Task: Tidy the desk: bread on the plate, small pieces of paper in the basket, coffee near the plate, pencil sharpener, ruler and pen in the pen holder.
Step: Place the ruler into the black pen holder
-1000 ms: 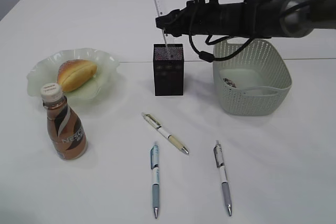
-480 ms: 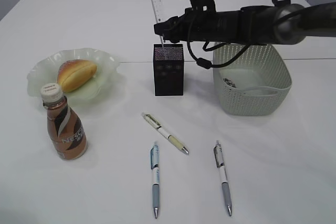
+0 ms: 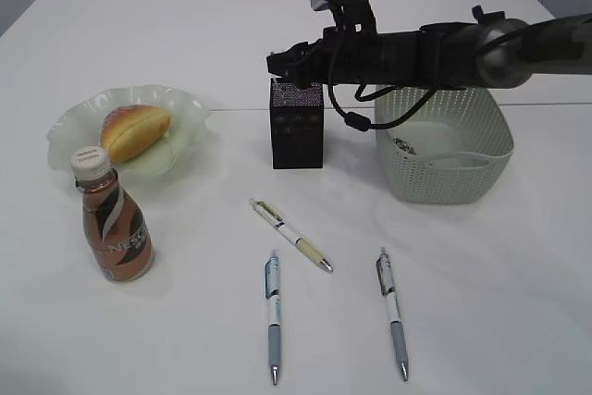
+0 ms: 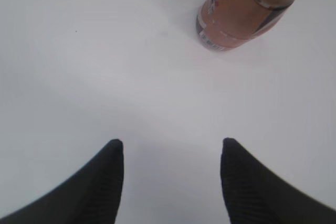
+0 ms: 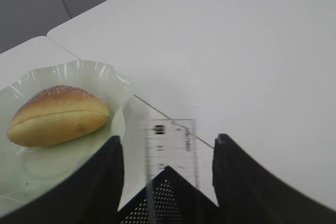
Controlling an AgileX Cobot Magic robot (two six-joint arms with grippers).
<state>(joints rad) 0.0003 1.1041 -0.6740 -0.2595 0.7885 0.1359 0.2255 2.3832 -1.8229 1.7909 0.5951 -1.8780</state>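
The black mesh pen holder (image 3: 297,127) stands mid-table. My right gripper (image 3: 291,62) hovers just above it, open. In the right wrist view a clear ruler (image 5: 173,145) stands blurred between the spread fingers of my right gripper (image 5: 168,140), its lower end inside the holder (image 5: 173,203). The bread (image 3: 135,129) lies on the pale green plate (image 3: 180,104). The coffee bottle (image 3: 113,228) stands in front of the plate. Three pens (image 3: 290,234) (image 3: 273,316) (image 3: 392,312) lie on the table. My left gripper (image 4: 170,145) is open and empty over bare table, the bottle (image 4: 247,9) ahead. No pencil sharpener shows.
The grey-green basket (image 3: 444,164) stands right of the holder with a small scrap (image 3: 404,145) inside. My right arm stretches over the basket's far rim. The bread (image 5: 58,114) and plate (image 5: 79,72) also show in the right wrist view.
The right gripper has come down onto the holder's top. The ruler, which stuck up above the gripper before, has gone down with it into the holder and now shows only a little in the exterior view.
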